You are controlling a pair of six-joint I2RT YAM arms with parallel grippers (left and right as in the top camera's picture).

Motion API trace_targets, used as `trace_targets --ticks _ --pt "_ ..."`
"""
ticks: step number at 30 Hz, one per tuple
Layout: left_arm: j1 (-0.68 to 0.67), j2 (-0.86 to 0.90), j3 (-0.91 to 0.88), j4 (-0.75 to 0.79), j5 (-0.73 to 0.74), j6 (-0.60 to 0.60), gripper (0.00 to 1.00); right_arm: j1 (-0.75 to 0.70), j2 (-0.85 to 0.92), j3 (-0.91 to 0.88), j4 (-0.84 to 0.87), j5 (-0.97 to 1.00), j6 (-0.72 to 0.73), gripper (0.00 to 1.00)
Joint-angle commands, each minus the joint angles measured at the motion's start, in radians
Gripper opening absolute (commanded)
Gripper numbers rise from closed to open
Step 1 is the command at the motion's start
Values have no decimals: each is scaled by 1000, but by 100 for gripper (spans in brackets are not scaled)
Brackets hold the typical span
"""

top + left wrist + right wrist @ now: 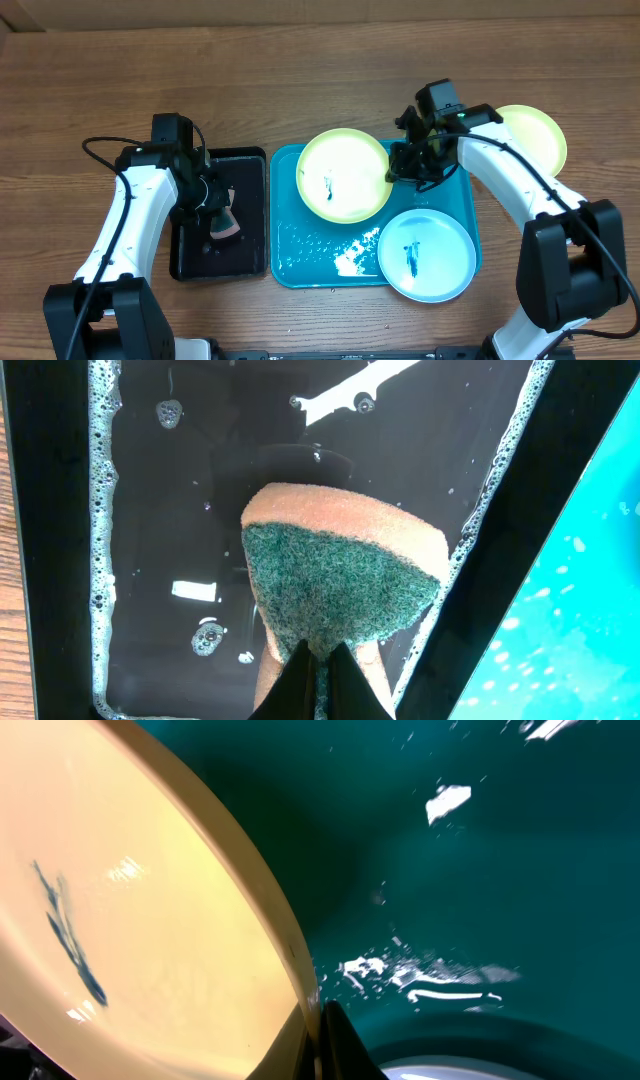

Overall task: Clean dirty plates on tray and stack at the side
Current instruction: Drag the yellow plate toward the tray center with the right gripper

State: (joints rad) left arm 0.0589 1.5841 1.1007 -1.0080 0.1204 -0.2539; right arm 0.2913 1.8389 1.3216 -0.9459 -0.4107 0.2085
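Left arm (118,232) and right arm (512,185), white with black joints, over a brown wooden bench (300,70).
Large teal rectangular plastic tray (300,250): mid-bench, wet.
Smaller black rectangular tray (190,255): just left of teal tray, holding soapy water.
Pale yellow-green round plastic plate (343,175): on teal tray's far half, dark smear; right pincer (320,1038) pinching its right rim.
Light blue round plate (427,255): teal tray's near right corner, smeared.
Second yellow-green plate (535,135): on bench, right of teal tray.
Green-faced orange sponge (340,575): left of teal tray, pinched by left pincer (320,670).

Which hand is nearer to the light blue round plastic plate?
Right. The right hand is beyond the light blue plate, over the teal plastic tray; the left hand is far off, over the black tray.
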Motion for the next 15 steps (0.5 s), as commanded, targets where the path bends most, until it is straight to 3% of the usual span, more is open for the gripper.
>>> trace_targets --ticks 1,7,15 --pt "-2 -2 2 1 11 23 4 37 -16 14 -6 14 36 4" --pt "-2 -2 2 26 12 23 5 105 -16 14 -29 164 119 4" --pt "-38 -2 2 48 55 38 4 114 -13 -21 -13 183 144 4"
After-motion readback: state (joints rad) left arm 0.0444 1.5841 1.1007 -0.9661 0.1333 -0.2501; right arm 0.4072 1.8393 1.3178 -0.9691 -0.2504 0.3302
